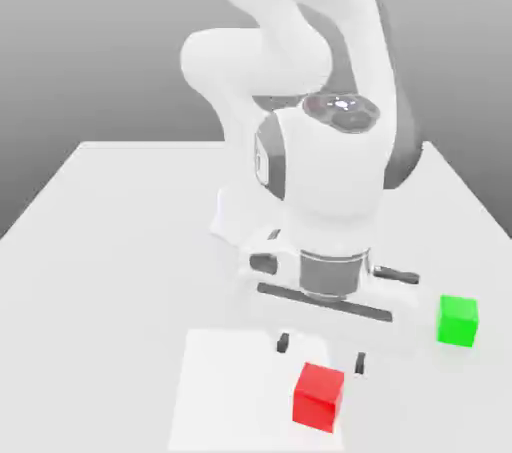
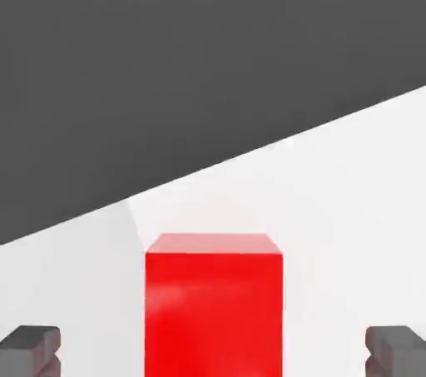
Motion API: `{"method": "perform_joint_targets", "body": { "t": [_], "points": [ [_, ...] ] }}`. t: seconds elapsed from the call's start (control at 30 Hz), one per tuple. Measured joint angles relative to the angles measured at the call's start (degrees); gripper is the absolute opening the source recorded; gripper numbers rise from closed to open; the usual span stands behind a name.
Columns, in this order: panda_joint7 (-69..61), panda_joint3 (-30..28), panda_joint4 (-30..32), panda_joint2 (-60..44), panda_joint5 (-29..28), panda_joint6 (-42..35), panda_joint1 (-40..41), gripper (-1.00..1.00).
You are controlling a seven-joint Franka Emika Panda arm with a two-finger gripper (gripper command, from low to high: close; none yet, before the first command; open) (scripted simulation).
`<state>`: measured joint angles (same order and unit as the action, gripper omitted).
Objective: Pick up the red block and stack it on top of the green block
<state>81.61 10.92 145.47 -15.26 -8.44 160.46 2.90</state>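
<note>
The red block (image 1: 319, 395) sits low and centre-right in the exterior view; the gripper (image 1: 321, 352) hangs spread above it. Probably light, rigid and matte: pinch its opposite flat faces.

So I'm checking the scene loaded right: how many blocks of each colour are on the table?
Red block: 1
Green block: 1
Total: 2 blocks

A simulated test scene: plain white table (image 1: 100, 241) against a featureless grey backdrop.
</note>
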Motion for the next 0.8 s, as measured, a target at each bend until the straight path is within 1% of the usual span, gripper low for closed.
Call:
{"method": "perform_joint_targets", "body": {
  "t": [0.03, 0.07, 0.3, 0.43, 0.5, 0.6, 0.8],
  "points": [
    [0.8, -0.9, -0.3, -2.1, -1.1, 1.7, -0.7, 0.00],
    [1.6, -1.9, -0.6, -4.0, -2.1, 3.3, -1.5, -1.00],
    [1.8, -2.1, -0.7, -4.4, -2.3, 3.7, -1.7, -1.00],
    [-1.2, 0.5, 0.5, 2.5, 1.8, -2.0, 0.1, -1.00],
    [-2.0, 2.0, 1.3, 6.0, 3.8, -4.6, -0.3, -1.00],
    [0.2, 6.3, 2.7, 9.2, 6.1, -6.0, -4.1, -1.00],
    [6.1, 13.3, 5.8, 14.6, 9.5, -8.0, -16.4, -1.00]
  ]
}}
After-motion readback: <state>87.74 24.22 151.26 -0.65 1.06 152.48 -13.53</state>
